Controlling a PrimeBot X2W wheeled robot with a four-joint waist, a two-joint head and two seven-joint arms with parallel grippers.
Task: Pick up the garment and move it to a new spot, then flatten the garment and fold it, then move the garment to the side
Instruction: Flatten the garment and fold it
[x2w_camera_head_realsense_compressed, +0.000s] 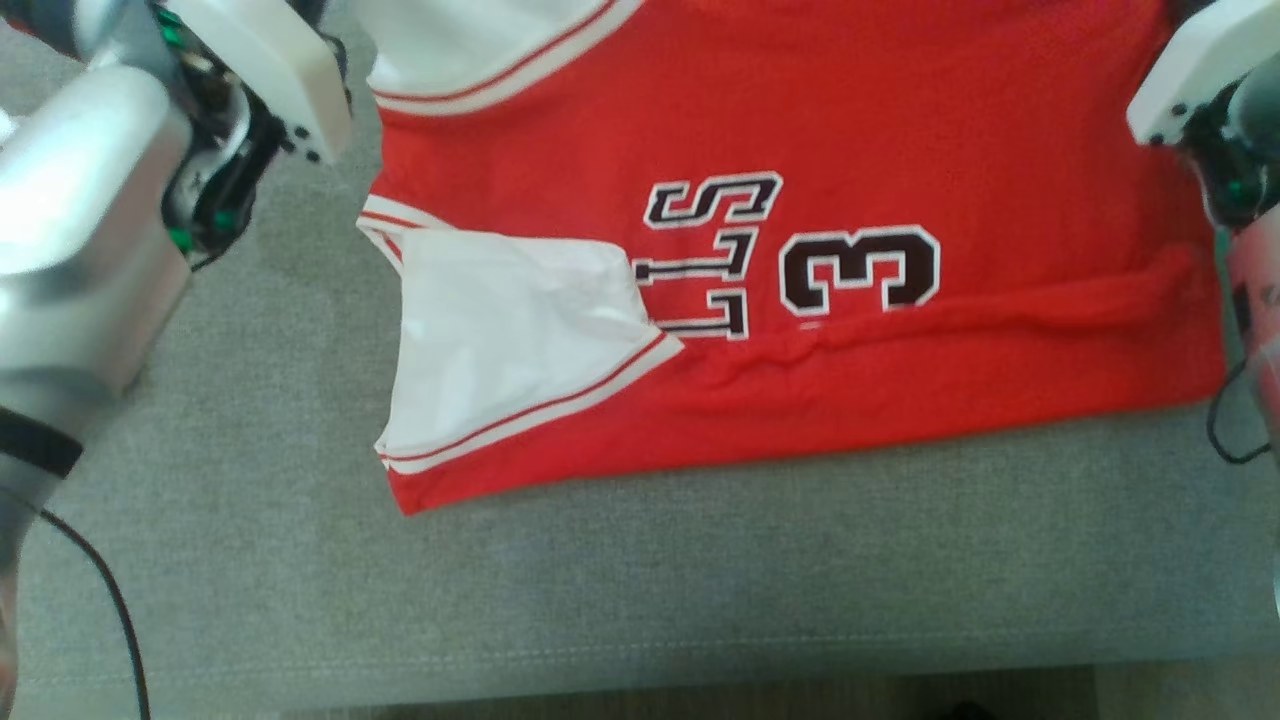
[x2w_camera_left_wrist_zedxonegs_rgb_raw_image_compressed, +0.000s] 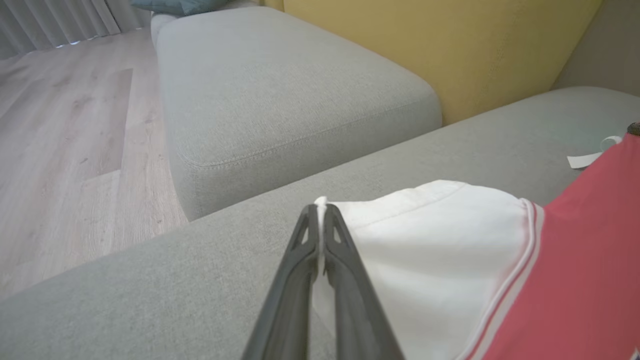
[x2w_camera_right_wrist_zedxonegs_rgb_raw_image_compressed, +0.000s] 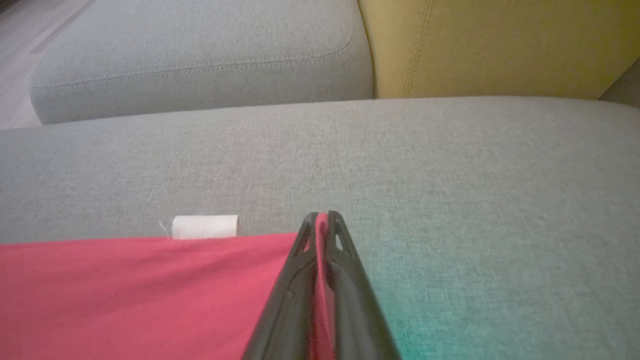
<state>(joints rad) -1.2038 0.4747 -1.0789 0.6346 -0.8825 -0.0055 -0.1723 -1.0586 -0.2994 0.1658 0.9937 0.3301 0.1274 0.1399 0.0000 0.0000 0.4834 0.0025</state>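
- Left gripper (x2w_camera_left_wrist_zedxonegs_rgb_raw_image_compressed: 320, 212) has its two dark fingers pinched together on the outer edge of the garment's white sleeve, with a sliver of white cloth showing between the tips.
- Right gripper (x2w_camera_right_wrist_zedxonegs_rgb_raw_image_compressed: 322, 217) is likewise clamped tight, with a fold of the garment's red edge caught between its fingers.
- The garment (x2w_camera_head_realsense_compressed: 850, 130), a red jersey with white sleeves, striped trim and a black number 3, lies spread on a grey cushion (x2w_camera_head_realsense_compressed: 700, 590). A long crease runs across the garment close by the number, and one sleeve lies folded over the red body beside the lettering.
- A small white tag (x2w_camera_right_wrist_zedxonegs_rgb_raw_image_compressed: 205, 226) pokes out past the garment's far edge, near the right gripper.
- Beyond the garment stands a yellow backrest (x2w_camera_left_wrist_zedxonegs_rgb_raw_image_compressed: 425, 45), with a second grey cushion (x2w_camera_left_wrist_zedxonegs_rgb_raw_image_compressed: 280, 90) in front of it.
- Wooden floor (x2w_camera_left_wrist_zedxonegs_rgb_raw_image_compressed: 60, 150) lies off to the garment's sleeve side, past both cushions.
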